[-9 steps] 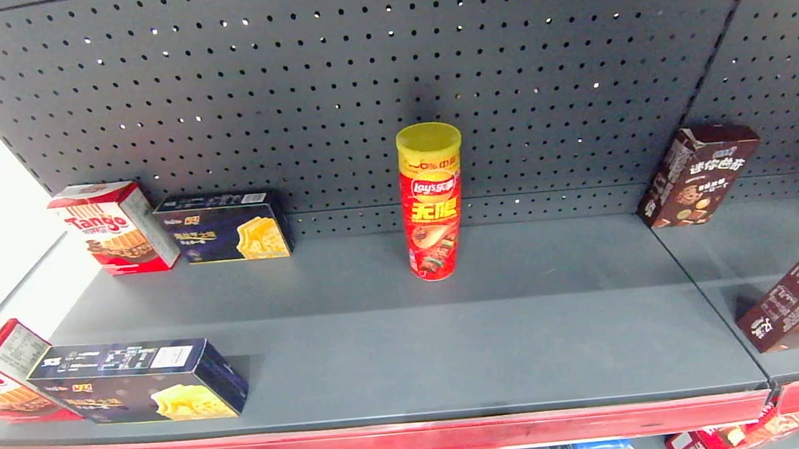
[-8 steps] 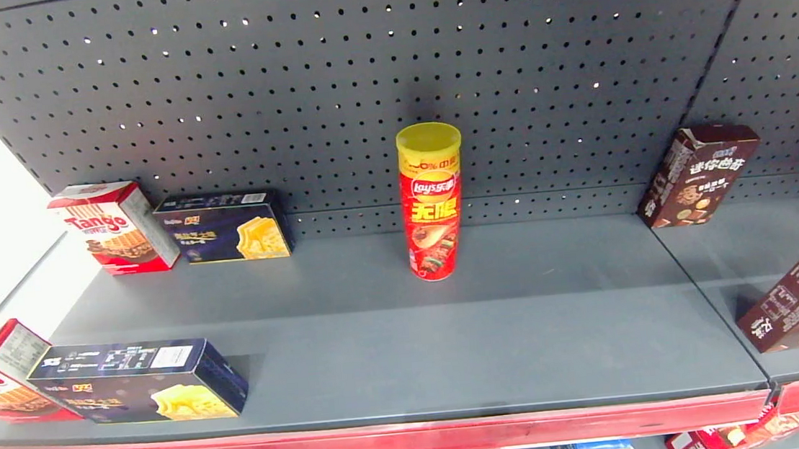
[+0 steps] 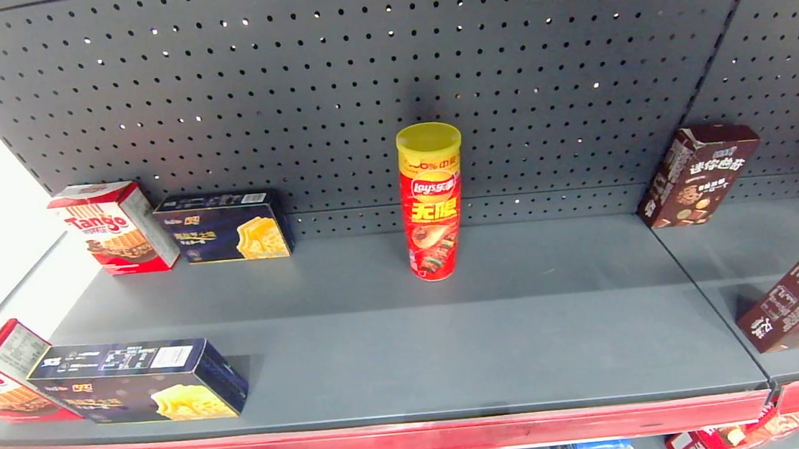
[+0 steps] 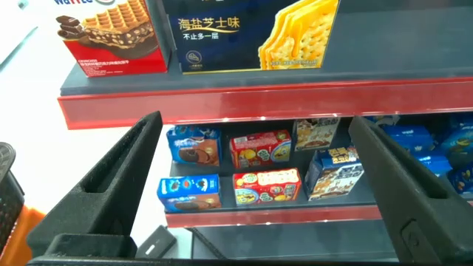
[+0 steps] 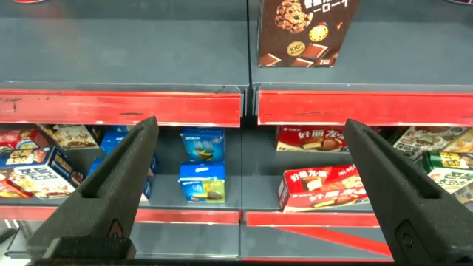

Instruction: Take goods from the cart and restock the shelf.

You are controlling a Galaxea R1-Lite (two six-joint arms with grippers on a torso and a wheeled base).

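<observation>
While chip can [image 3: 433, 200] stands well apart from boxes [image 3: 226, 229] on shelf [image 3: 524, 329], left gripper [image 4: 255, 122], right gripper [image 5: 251, 124] gape wide, empty.

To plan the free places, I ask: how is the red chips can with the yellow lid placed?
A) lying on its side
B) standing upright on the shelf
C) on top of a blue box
B: the chips can stands upright on the shelf, lid on top, no box under it.

Readable print covers the red can [image 3: 433, 207] and the dark-blue box [image 3: 226, 229].
</observation>
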